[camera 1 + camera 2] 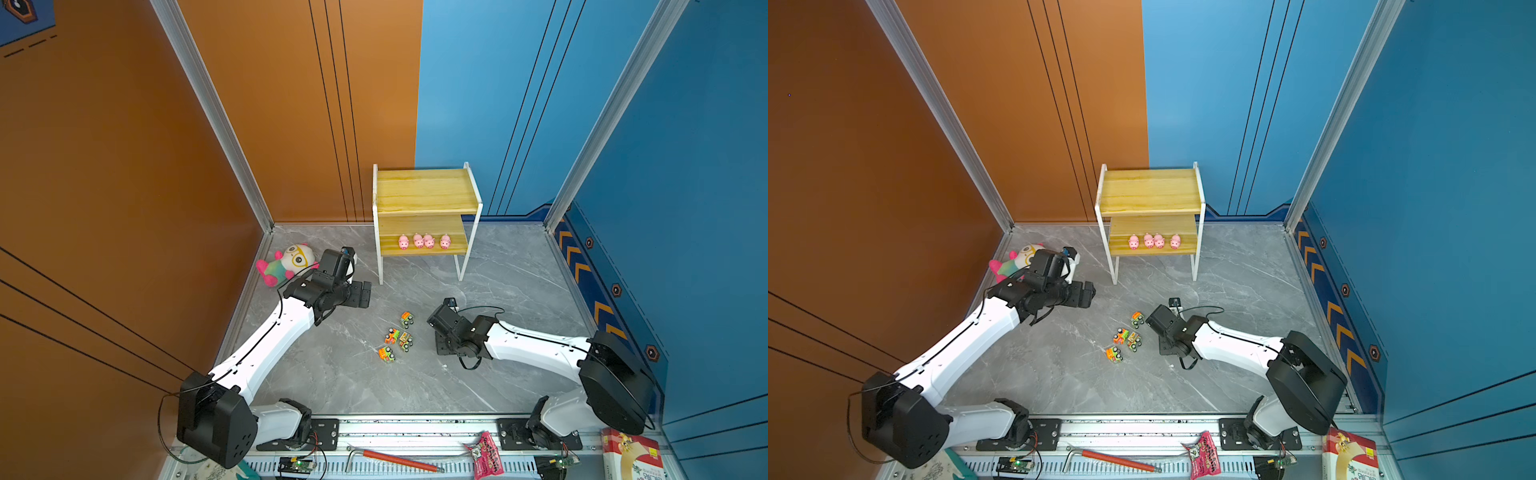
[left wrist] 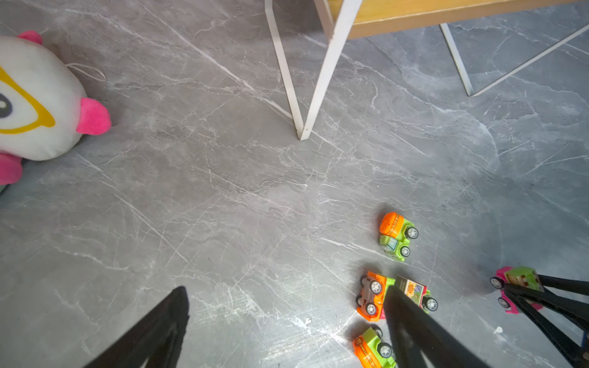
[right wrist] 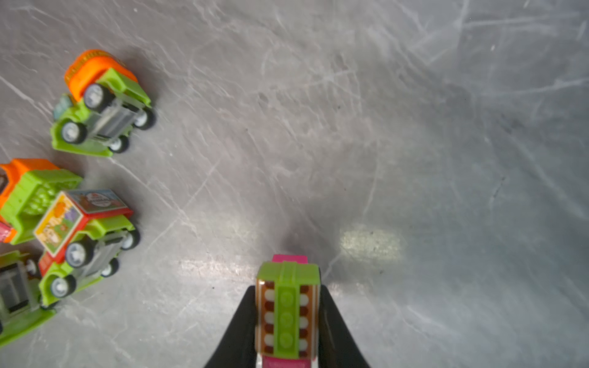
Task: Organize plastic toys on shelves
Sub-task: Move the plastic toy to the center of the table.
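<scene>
Pink-green truck point(image 3: 287, 313) clamped inside right tool point(image 3: 287, 290).

We count four pink pigs point(image 1: 403, 242) point(image 1: 418, 240) point(image 1: 429, 241) point(image 1: 445, 241), lined up in a row at the middle of the frame in both top views. We count five toy trucks point(image 1: 407, 319) point(image 1: 392, 336) point(image 1: 406, 341) point(image 1: 386, 354): four lie in a loose cluster below the middle of the frame, and the fifth truck point(image 3: 287, 312), pink and green, shows in the right wrist view between two black jaws. We also count one plush doll point(image 1: 291, 259), one rack point(image 1: 428, 183) with two wooden boards point(image 1: 424, 203) point(image 1: 419, 226), and two arms point(image 1: 266, 345) point(image 1: 536, 347).
</scene>
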`<action>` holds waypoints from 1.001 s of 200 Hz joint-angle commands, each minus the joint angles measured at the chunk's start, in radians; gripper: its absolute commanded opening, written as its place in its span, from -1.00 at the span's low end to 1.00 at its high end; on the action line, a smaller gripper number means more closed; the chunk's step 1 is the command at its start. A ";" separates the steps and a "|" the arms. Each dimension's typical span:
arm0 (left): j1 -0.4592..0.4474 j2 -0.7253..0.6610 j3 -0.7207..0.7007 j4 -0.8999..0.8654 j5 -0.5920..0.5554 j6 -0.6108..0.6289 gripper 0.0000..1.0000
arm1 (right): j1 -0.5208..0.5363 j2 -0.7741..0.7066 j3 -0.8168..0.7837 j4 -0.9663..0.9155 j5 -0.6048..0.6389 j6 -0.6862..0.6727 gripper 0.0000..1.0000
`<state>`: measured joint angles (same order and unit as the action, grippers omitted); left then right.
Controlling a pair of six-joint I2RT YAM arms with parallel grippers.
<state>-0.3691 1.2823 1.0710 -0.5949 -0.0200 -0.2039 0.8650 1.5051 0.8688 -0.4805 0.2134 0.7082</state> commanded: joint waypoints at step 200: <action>0.129 0.005 -0.031 0.063 0.139 -0.009 0.92 | -0.222 0.241 0.189 0.273 -0.188 -0.488 -0.08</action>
<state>-0.2520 1.2831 1.0534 -0.5415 0.0917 -0.2058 0.6468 1.7859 1.0973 -0.2668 0.0254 0.2260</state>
